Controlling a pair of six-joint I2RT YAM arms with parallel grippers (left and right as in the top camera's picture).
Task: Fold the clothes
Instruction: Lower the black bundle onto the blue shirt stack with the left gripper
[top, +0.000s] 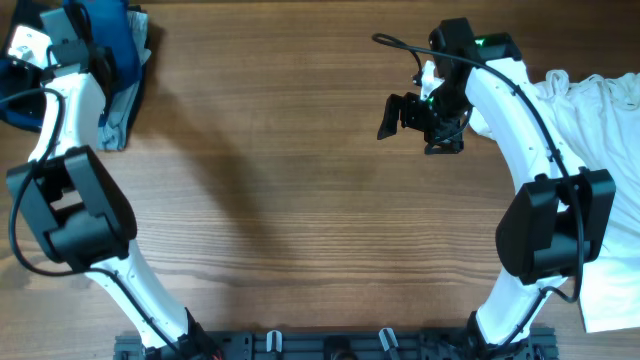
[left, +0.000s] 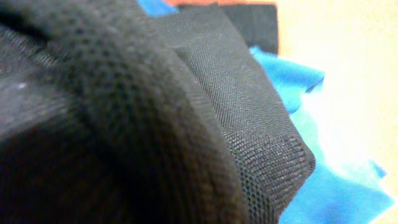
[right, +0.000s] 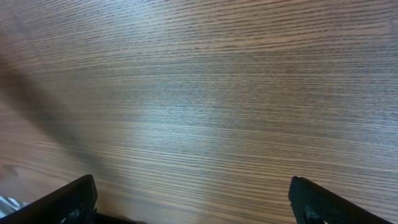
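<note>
pinching, by the look of it, a thin fold of the black t-shirt (left: 124, 124) with the left tool (top: 82, 40), closed almost fully; judging that grip rather than seeing it, with the fingers hidden behind cloth crowding the wrist lens. finding the black cloth bunched right against that tool, heaped in front of it, with blue fabric (left: 298, 81) just beyond and beneath. reaching, as seen from above, into the heap of blue fabric at the far left corner of the worktop (top: 300, 200), well apart from the right tool (top: 400, 113). holding the right tool spread wide, gripping nothing, hovering over bare wood, with a white t-shirt (top: 600, 110) beside its arm on the outer side. expect a thin, soft, light knit with a fine open weave: likely to sag, stretch and slip out of a shallow pinch, and to drag the neighbouring blue fabric along. better taken at a shoulder seam or hem corner, through both layers, than mid-panel. probably early in the task: not yet spread flat, no fold made. next, open the left tool and let go of the cloth at the heap.
</note>
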